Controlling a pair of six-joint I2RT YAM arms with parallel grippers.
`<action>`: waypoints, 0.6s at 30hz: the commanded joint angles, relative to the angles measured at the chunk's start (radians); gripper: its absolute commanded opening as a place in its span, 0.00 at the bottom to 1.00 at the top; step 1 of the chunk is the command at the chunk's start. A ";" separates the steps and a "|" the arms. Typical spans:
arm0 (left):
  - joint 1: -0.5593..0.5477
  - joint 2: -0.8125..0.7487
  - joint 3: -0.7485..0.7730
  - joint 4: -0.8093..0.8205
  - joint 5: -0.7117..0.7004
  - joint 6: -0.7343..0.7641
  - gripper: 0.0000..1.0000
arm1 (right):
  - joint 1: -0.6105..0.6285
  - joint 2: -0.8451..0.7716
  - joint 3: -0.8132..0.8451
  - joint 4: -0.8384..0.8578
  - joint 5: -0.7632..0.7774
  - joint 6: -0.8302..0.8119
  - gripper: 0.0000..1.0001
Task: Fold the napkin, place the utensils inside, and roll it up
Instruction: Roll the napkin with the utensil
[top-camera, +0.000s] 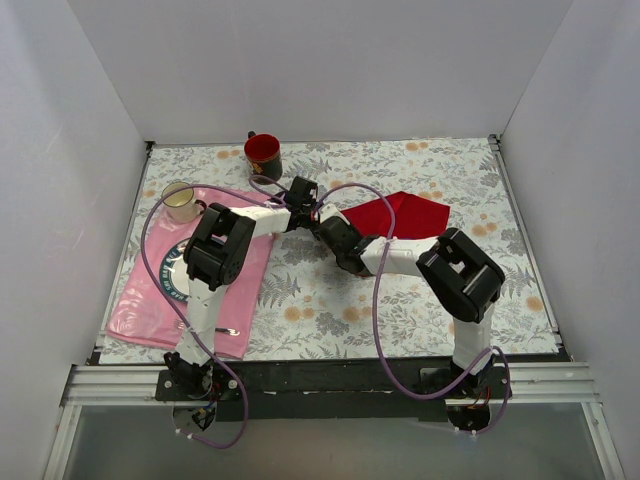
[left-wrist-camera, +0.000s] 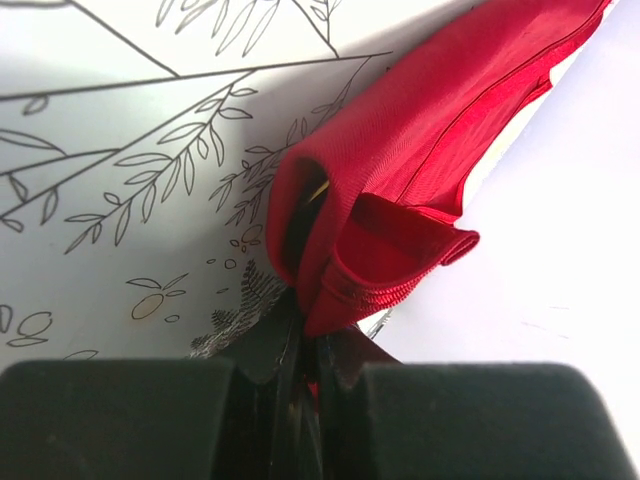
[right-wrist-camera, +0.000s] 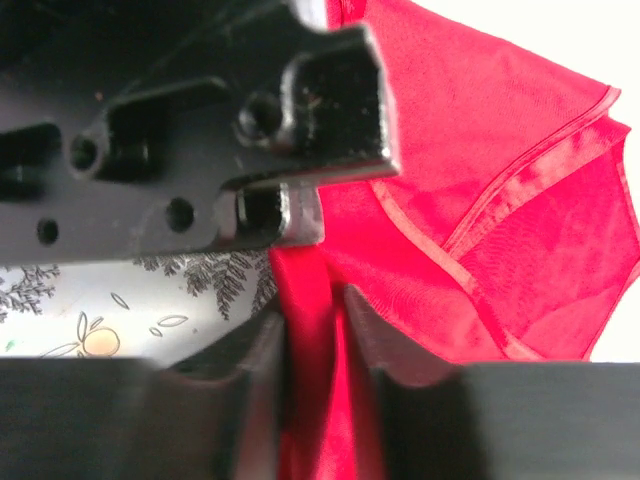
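Note:
The red napkin lies folded on the floral tablecloth, right of centre. Both grippers meet at its left end. My left gripper is shut on a bunched, rolled-over edge of the napkin, which stands up from between its jaws. My right gripper is closing on a fold of the napkin, with red cloth lying between its jaws. The left gripper's black body is right above it. The gold utensils are hidden, apart from a thin yellowish glint inside the fold.
A red mug stands at the back. A glass cup stands at the left by the pink placemat. A plate on the placemat is partly hidden under the left arm. White walls close in three sides.

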 joint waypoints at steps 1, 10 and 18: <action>0.008 -0.049 0.017 -0.018 0.026 0.016 0.00 | -0.007 0.046 0.000 -0.042 -0.007 0.037 0.27; 0.023 -0.049 0.024 -0.042 -0.017 0.158 0.30 | -0.077 0.021 0.003 -0.063 -0.238 0.086 0.01; 0.060 -0.138 0.024 -0.032 -0.051 0.321 0.54 | -0.166 -0.010 0.026 -0.118 -0.528 0.119 0.01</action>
